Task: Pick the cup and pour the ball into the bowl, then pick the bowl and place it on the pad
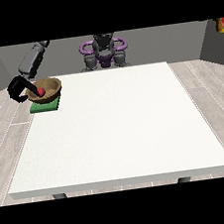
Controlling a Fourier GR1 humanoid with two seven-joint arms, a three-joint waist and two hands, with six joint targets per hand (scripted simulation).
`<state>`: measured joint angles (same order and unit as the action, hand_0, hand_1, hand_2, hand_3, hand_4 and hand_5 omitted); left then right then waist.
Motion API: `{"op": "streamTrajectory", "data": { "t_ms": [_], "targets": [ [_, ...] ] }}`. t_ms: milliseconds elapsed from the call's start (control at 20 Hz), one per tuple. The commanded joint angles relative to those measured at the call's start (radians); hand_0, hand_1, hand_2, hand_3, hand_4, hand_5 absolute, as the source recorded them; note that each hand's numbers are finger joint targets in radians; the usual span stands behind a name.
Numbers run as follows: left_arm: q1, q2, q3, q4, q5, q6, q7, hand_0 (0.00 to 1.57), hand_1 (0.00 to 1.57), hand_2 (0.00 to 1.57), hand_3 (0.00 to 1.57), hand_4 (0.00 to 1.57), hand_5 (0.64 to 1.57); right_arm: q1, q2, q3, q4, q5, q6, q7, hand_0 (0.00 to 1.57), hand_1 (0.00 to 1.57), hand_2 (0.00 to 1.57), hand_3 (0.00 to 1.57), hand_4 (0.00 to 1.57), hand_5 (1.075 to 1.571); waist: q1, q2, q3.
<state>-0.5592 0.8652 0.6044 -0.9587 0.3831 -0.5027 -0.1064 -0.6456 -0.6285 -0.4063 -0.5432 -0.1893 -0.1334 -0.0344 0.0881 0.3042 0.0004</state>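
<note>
A brown bowl (49, 87) sits on a green pad (44, 107) at the table's far left edge. A red ball (40, 91) lies inside the bowl. The black hand at the view's left (18, 89) is at the bowl's left rim, with a dark finger reaching over the rim toward the ball. Its fingers look curled round the rim. The cup shows in part at the upper right edge. The other hand is not visible.
The white table (116, 128) spreads wide in front of the robot's torso (104, 50). The red and yellow cup (222, 24) sits at the far upper right, off the table.
</note>
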Motion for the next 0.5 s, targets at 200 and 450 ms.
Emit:
{"op": "streamTrajectory", "data": {
  "t_ms": [200,450],
  "targets": [
    [0.008,-0.069,-0.055,-0.132,0.039,0.028,0.087,0.0,0.0,0.0,0.0,1.19,1.569,0.006,-0.01,0.054,0.085,0.056,0.053,-0.007,0.0,0.0,0.0,0.0,0.0,1.4,0.037,-0.066,0.0018],
    [0.067,-0.108,-0.085,-0.053,-0.039,0.081,0.05,0.0,0.0,0.0,0.0,1.19,1.569,-0.045,-0.098,0.096,0.007,0.068,0.149,0.151,0.0,0.0,0.0,0.0,0.2,1.375,-0.031,-0.184,-0.0009]
  ]
}}
